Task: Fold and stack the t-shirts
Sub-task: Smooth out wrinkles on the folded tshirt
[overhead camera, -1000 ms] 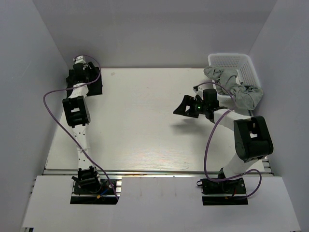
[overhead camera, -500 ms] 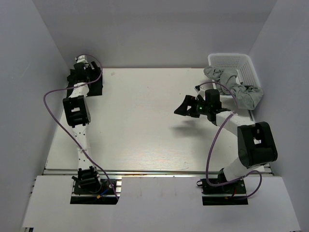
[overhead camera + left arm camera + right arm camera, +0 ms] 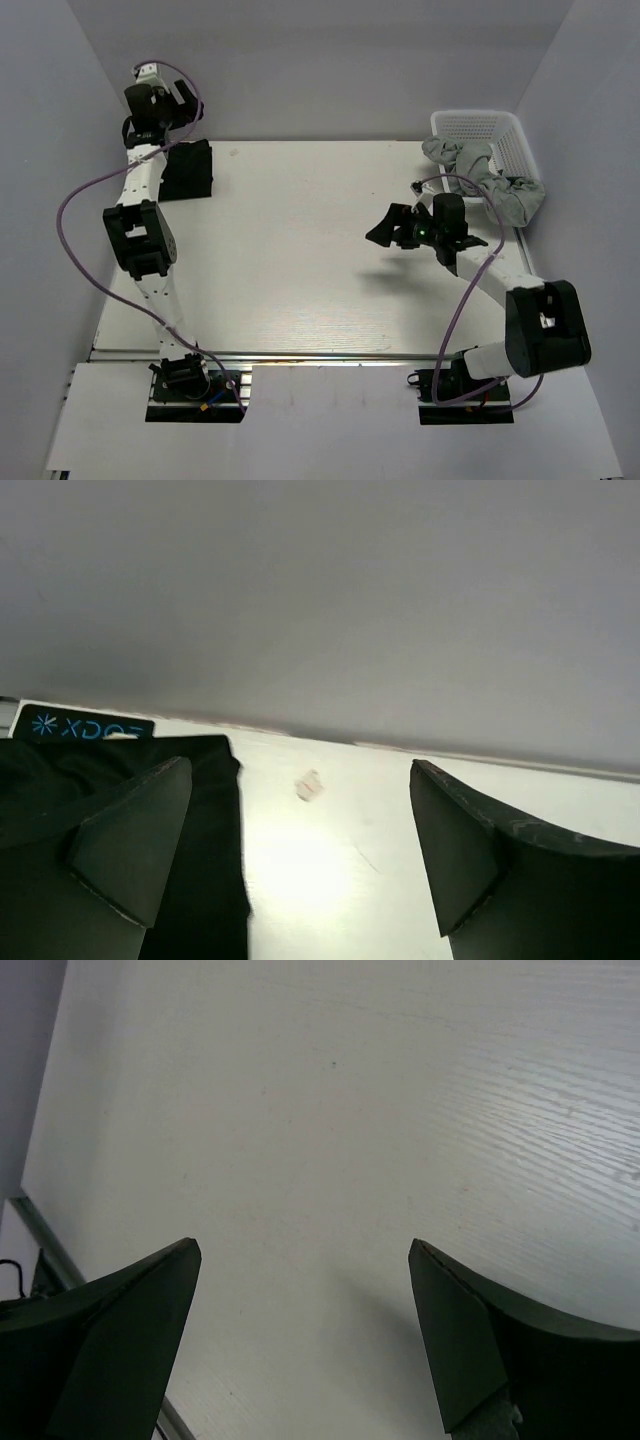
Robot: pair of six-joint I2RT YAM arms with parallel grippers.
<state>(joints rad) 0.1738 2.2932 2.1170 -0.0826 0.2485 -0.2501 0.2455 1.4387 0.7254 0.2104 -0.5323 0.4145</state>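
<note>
A folded black t-shirt [image 3: 186, 168] lies at the far left of the table; in the left wrist view it [image 3: 60, 790] shows at lower left with a blue-lettered label at its edge. My left gripper [image 3: 147, 118] is raised above and behind it, open and empty [image 3: 300, 850]. Light grey t-shirts [image 3: 492, 180] lie crumpled in and over the white basket [image 3: 480, 124] at the far right. My right gripper [image 3: 386, 228] hovers over bare table left of the basket, open and empty [image 3: 305, 1330].
White walls close in the table on the left, back and right. A metal rail [image 3: 320, 355] runs along the near table edge by the arm bases. A small pale mark [image 3: 309, 787] sits on the table beside the black shirt.
My left gripper has lifted off the black shirt and risen toward the back wall. My right arm has stretched out a little to the right, still open.
</note>
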